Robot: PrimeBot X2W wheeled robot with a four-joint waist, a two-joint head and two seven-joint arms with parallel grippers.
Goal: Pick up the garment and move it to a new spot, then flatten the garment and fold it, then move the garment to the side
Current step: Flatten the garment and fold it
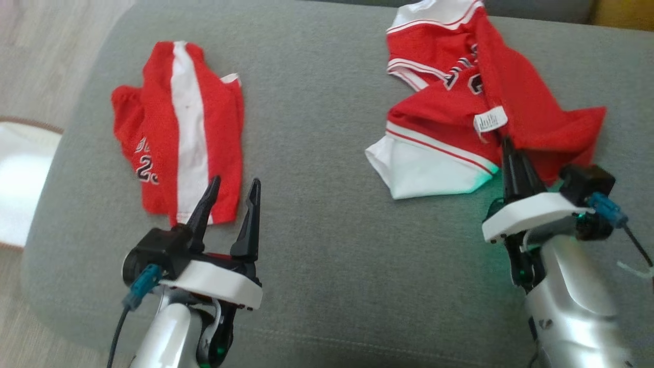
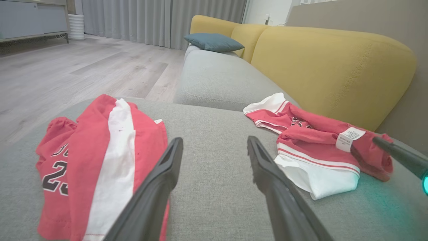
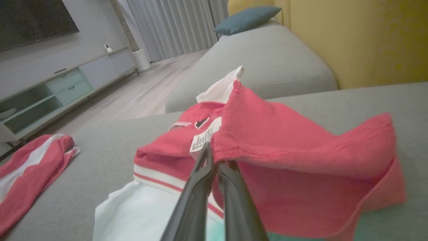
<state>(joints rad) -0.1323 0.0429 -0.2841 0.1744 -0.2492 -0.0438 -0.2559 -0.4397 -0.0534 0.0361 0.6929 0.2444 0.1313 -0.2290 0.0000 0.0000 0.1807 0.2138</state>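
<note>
The crumpled red-and-white garment point(image 1: 449, 97) lies on the grey sofa seat point(image 1: 317, 153), bunched up right at the tips of my right claw point(image 1: 507, 145). That claw's two fingers are pressed together on the garment's red hem, just below its white label point(image 1: 490, 121), and the white panel spreads to the claw's left. Well off to the left, my left claw point(image 1: 235, 186) hovers with fingers spread wide, gripping nothing, just by the near edge of red shorts point(image 1: 179, 128) with a white stripe.
</note>
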